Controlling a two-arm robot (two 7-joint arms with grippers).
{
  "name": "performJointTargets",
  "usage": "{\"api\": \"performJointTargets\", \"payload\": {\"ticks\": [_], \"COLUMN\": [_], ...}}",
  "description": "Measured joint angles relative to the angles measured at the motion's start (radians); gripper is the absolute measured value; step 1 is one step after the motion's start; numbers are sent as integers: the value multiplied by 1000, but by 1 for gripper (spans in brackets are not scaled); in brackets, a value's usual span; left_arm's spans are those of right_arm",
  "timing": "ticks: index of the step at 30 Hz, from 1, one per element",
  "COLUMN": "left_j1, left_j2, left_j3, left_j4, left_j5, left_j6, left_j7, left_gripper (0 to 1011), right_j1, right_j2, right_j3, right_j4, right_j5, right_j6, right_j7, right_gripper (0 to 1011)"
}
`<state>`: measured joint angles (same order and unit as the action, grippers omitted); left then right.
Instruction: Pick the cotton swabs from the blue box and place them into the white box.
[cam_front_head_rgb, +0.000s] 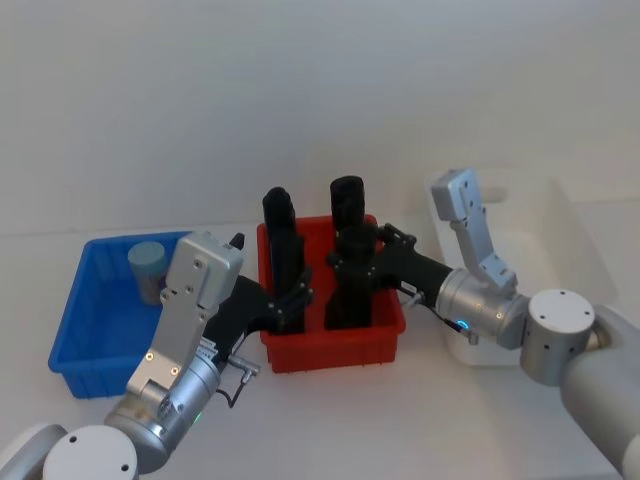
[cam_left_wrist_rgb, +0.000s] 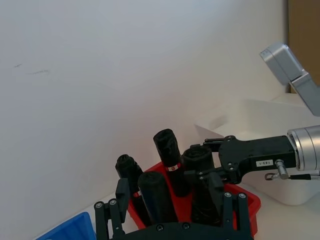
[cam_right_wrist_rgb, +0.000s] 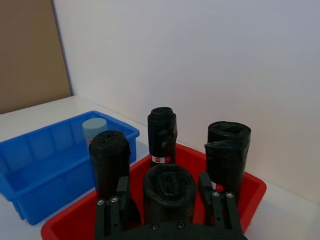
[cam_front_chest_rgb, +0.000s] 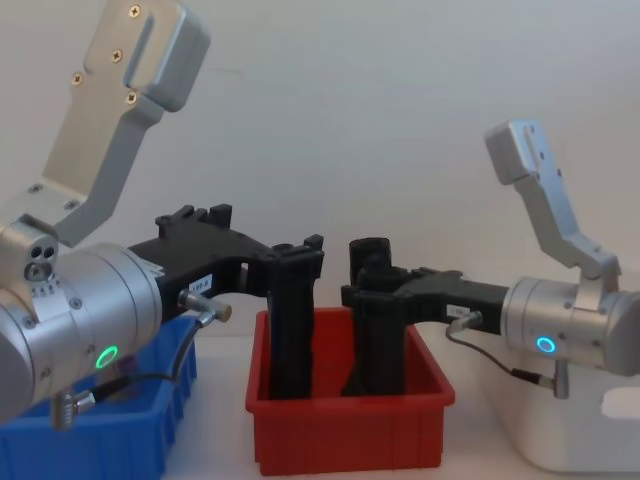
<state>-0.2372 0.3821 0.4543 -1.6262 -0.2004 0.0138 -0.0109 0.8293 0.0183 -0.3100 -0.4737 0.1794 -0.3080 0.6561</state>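
Oddly, in the head view both pincers sit over the red bin (cam_front_head_rgb: 330, 345), the left pincer (cam_front_head_rgb: 297, 300) and right pincer (cam_front_head_rgb: 350, 270) each open around a black roll, while the cotton swab jar (cam_front_head_rgb: 148, 268) waits in the blue box (cam_front_head_rgb: 75, 330), no pick begun. From the right wrist, its fingers (cam_right_wrist_rgb: 209, 192) flank a black roll (cam_right_wrist_rgb: 169, 192). Judging by the chest view, the left arm must lift clear of the bin rim and cross to the blue box (cam_front_chest_rgb: 90, 440); the white box (cam_front_chest_rgb: 575, 440) lies beyond the right arm.

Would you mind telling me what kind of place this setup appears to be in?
Probably a robotics lab or test bench: a bare white table against a plain wall, with only a blue box, a red bin of black rolls and a white box laid out for sorting.
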Motion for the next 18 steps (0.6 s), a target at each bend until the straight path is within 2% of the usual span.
{"api": "performJointTargets", "payload": {"ticks": [4, 10, 11, 13, 18], "left_j1": [0, 0, 0, 0, 0], "left_j2": [0, 0, 0, 0, 0], "left_j3": [0, 0, 0, 0, 0], "left_j4": [0, 0, 0, 0, 0], "left_j5": [0, 0, 0, 0, 0], "left_j6": [0, 0, 0, 0, 0], "left_j7": [0, 0, 0, 0, 0], "left_gripper": [1004, 1004, 1004, 1004, 1004], "right_j1": [50, 95, 100, 116, 142], "right_j2": [-21, -40, -42, -48, -58], "right_j3": [-7, -11, -11, -12, -12], "right_j4": [95, 182, 192, 221, 267], "right_j5": [2, 3, 3, 3, 3], "right_j6": [-31, -55, -59, -67, -86], "right_j7": [24, 40, 42, 46, 51], "right_gripper": [785, 630, 567, 507, 446]}}
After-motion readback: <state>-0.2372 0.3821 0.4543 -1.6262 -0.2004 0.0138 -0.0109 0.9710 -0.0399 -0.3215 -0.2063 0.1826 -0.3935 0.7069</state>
